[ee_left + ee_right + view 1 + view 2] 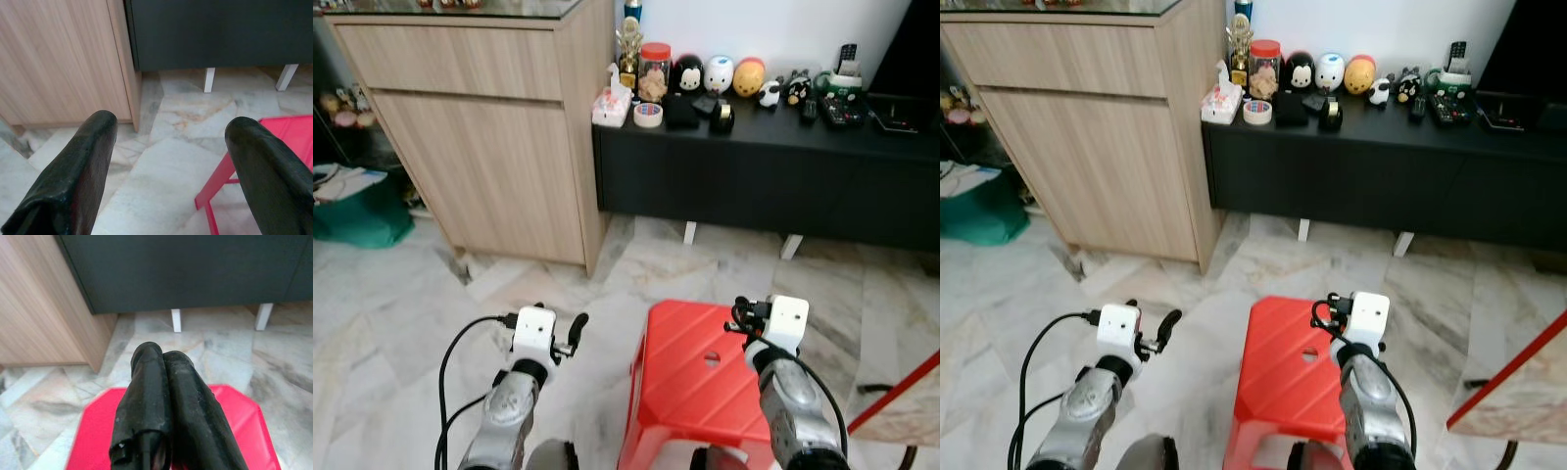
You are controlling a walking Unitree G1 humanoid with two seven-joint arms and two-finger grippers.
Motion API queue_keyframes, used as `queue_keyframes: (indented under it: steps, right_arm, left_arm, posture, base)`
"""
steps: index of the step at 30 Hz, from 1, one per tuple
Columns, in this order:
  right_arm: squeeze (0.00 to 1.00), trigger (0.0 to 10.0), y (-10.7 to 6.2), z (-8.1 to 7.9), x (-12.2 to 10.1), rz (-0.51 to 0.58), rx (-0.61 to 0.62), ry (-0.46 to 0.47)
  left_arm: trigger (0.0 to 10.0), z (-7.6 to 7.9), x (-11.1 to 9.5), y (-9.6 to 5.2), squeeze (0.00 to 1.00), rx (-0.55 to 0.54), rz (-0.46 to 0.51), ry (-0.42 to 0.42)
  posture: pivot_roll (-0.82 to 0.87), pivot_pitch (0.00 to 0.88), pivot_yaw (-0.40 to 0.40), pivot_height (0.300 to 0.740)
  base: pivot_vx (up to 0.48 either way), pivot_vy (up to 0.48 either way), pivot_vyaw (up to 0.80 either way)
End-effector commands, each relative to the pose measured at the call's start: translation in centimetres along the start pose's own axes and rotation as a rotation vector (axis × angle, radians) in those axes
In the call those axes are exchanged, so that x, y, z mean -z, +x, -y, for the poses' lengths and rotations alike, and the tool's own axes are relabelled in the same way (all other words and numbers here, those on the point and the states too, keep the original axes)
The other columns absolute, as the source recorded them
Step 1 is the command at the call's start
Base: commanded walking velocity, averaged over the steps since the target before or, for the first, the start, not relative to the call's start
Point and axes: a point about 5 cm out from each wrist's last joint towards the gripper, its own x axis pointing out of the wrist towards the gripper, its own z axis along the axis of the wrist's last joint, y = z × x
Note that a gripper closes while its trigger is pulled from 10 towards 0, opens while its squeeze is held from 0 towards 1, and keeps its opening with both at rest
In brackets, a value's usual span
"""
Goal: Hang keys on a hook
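Standing in front of a red stool (690, 377), the robot holds both arms low over the marble floor (401, 313). The left gripper (171, 161) has its two black fingers (78, 171) spread wide apart, with nothing between them; below it are the floor and one corner of the stool. The right gripper (164, 406) hangs just above the stool seat, and its fingers are pressed together. I cannot see any key between them.

The main risk, in my judgement, is that the search goes wrong, because neither the keys nor a hook can be made out. The keys may be among the small things on the black low cabinet (764, 181), where a roll of tape (648, 115), a jar with a red lid (655, 70), some round toy figures (719, 73) and remote controls (842, 98) are crowded together. If so, they are well apart from both grippers, ahead. Reaching into this crowd could push a figure or the jar off the edge. The stool stands between the robot and the cabinet, so walking straight could hit it. The wooden cupboard (480, 137) on the left leaves enough room for the left arm.
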Motion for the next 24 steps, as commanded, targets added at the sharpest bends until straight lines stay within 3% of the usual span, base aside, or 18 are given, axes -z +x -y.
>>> queue_keyframes:
  steps: [1, 10, 18, 22, 24]
  right_arm:
    - [0.00, 10.0, 0.2, -0.2, -0.6, 0.012, -0.020, -0.003]
    - [0.00, 10.0, 0.2, -0.8, -1.5, 0.004, -0.070, -0.029]
    - [0.00, 10.0, 0.3, -3.3, -3.3, -0.073, -0.241, -0.092]
    - [0.00, 10.0, 0.4, -3.7, -4.1, -0.140, -0.231, -0.132]
    - [0.00, 10.0, 0.4, -3.7, -4.2, -0.146, -0.229, -0.135]
  left_arm:
    - [10.0, -0.3, -0.5, 0.2, 0.00, -0.007, 0.025, -0.005]
    - [10.0, -0.2, -1.1, 0.3, 0.00, 0.007, 0.055, -0.009]
    - [10.0, 0.4, -3.2, 0.6, 0.00, 0.154, 0.130, -0.015]
    - [10.0, 1.2, -4.2, 0.5, 0.00, 0.284, 0.145, -0.009]
    - [10.0, 1.3, -4.3, 0.5, 0.00, 0.292, 0.145, -0.006]
  posture:
    - [0.03, 0.000, -0.039, 0.717]
    - [0.03, 0.000, -0.041, 0.740]
    - [0.03, 0.000, -0.048, 0.740]
    - [0.03, 0.000, -0.052, 0.740]
    - [0.03, 0.000, -0.052, 0.740]
  base:
    - [0.000, 0.000, 0.00]
    - [0.000, 0.000, 0.00]
    - [0.000, 0.000, 0.00]
    - [0.000, 0.000, 0.00]
    - [0.000, 0.000, 0.00]
